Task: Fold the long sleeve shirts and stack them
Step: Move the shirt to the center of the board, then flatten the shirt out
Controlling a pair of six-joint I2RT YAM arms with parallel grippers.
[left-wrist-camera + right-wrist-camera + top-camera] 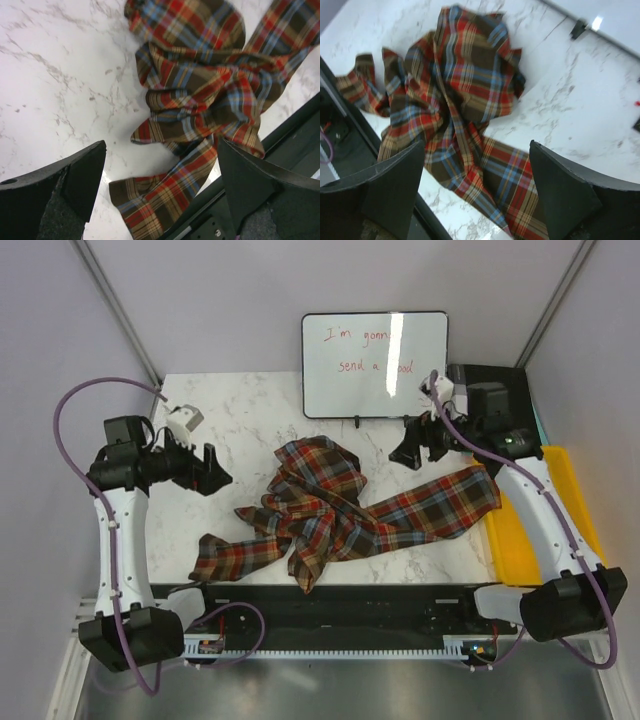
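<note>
One plaid shirt (330,505) in red, brown and blue checks lies crumpled in the middle of the marble table (240,420). One sleeve runs to the front left, another part reaches right toward the yellow bin. It also shows in the left wrist view (200,100) and the right wrist view (460,100). My left gripper (215,472) is open and empty, held above the table left of the shirt. My right gripper (412,448) is open and empty, above the table right of the shirt's top.
A whiteboard (375,350) with red writing stands at the back. A yellow bin (545,510) sits at the right edge under the right arm. A black rail (330,600) runs along the table's near edge.
</note>
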